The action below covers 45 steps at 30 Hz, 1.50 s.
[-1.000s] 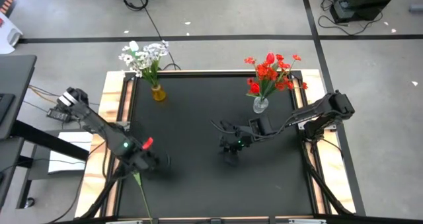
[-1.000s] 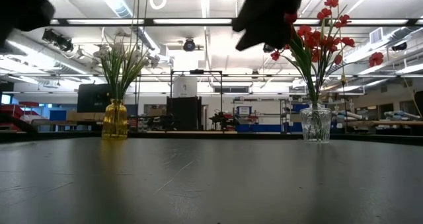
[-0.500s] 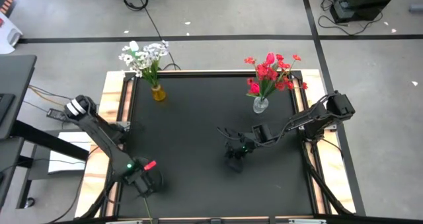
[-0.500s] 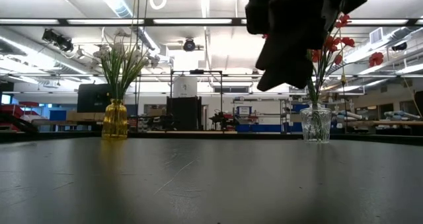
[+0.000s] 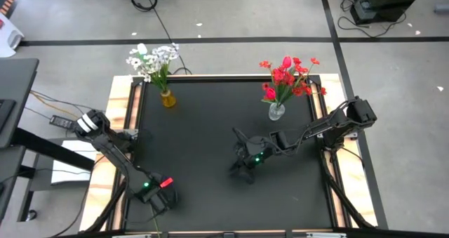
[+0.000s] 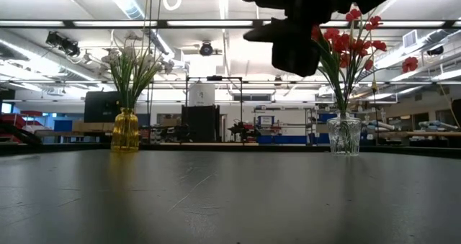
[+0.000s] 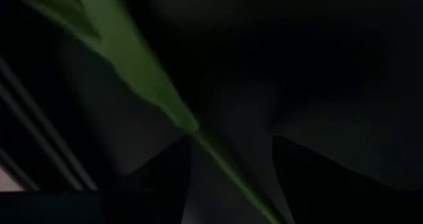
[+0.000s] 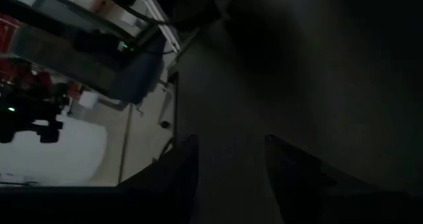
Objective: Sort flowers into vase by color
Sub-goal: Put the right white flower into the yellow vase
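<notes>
Reaching down over the near-left corner of the worktop (image 5: 210, 196), the left claw (image 5: 160, 197) sits right on top of the one flower not yet in a vase. A thin green stem (image 5: 156, 226) shows in the high view just below that claw, running on toward the near edge of the worktop. In the left wrist view the same stem (image 7: 225, 171) passes straight between the two dark fingers (image 7: 158, 178), with a broad leaf (image 7: 125, 52) farther along it. So the stem's long axis lies roughly near-to-far, and it crosses the gap of the claw rather than lying along it. The fingers stand fairly wide to either side of the stem; I cannot tell whether they touch it, and its bloom is not visible, so its colour is unknown.

The right claw (image 5: 242, 169) hangs above the middle of the worktop, well apart from the stem, fingers (image 8: 178, 171) spread and empty. The left arm is plainly the nearer one.

Both targets stand along the far edge: the yellow vase (image 5: 168, 98) with white flowers (image 5: 153, 60) at far left, the clear vase (image 5: 276, 111) with red flowers (image 5: 289, 78) at far right. From the left claw, the yellow vase lies almost directly far; the clear one lies far and well to the right.
</notes>
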Motion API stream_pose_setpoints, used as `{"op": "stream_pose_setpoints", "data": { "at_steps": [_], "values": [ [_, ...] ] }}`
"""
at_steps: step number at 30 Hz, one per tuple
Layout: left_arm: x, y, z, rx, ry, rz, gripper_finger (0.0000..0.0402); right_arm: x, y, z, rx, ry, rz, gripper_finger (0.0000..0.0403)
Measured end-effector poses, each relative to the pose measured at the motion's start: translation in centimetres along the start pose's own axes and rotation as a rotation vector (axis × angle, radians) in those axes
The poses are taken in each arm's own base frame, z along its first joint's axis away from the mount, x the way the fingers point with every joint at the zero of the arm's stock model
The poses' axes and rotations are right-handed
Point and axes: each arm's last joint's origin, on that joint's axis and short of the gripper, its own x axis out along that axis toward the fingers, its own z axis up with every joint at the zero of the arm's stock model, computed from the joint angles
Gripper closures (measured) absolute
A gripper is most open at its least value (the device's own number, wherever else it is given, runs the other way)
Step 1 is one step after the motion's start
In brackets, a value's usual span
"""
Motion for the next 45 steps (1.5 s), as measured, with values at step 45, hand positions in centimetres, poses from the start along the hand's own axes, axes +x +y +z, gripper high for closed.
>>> {"op": "stream_pose_setpoints", "data": {
  "at_steps": [45],
  "values": [
    [-0.8, -1.6, 0.5, -0.014, 0.132, -0.103, 0.0221, -0.2, -0.4, 0.6, 0.024, 0.018, 0.045, 0.0243]
  ]
}}
